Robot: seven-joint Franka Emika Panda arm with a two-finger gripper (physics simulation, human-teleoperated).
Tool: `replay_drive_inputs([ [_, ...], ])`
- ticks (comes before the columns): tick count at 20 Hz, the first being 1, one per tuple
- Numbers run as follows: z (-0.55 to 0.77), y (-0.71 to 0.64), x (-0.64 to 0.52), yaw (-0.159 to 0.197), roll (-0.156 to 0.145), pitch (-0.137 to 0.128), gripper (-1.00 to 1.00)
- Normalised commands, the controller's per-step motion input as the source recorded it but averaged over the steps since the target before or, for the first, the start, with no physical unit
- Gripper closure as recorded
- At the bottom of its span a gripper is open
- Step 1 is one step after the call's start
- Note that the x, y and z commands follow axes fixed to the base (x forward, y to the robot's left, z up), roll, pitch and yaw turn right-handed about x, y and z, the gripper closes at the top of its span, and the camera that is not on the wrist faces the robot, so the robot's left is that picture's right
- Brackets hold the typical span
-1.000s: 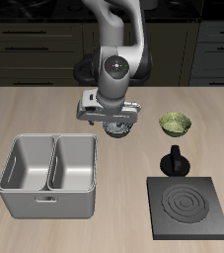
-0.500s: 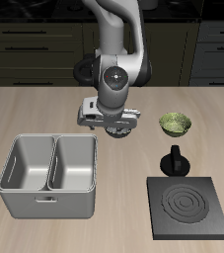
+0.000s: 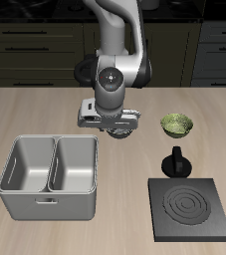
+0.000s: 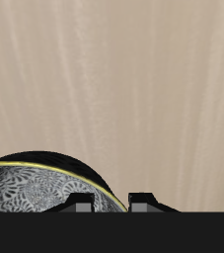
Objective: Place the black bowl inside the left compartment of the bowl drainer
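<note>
The black bowl (image 3: 121, 130) shows as a dark rim just under my gripper (image 3: 113, 125), a short way behind the bowl drainer (image 3: 47, 205). In the wrist view the bowl (image 4: 39, 188) has a pale patterned inside and a thin light edge. Its rim runs between the two fingertips of the gripper (image 4: 112, 203), which looks shut on that rim. The drainer is a grey metal tub with two deep compartments, and both hold nothing. From these views I cannot tell whether the bowl rests on the table or hangs just above it.
A yellow-green bowl (image 3: 176, 125) sits beside the arm, away from the drainer. A small black knobbed object (image 3: 176, 162) stands in front of it, and a flat black stove plate (image 3: 192, 209) lies near the table's front edge. Dark cabinets line the back.
The wrist has shifted a little toward the drainer and turned slightly, the bowl staying under it. Nothing else has moved.
</note>
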Motion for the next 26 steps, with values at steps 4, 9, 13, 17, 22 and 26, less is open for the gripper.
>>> replay_drive_inputs([
  [4, 0.04, -0.01, -0.04, -0.003, 0.008, -0.008, 1.00],
  [9, 0.06, -0.02, -0.04, 0.006, -0.004, -0.009, 1.00],
  [13, 0.37, -0.09, -0.02, 0.023, -0.028, -0.065, 1.00],
  [17, 0.42, -0.06, -0.09, 0.017, -0.015, -0.074, 1.00],
  [22, 0.55, -0.08, -0.02, 0.017, -0.012, -0.081, 1.00],
  [26, 0.40, -0.04, 0.01, 0.020, -0.016, -0.069, 1.00],
])
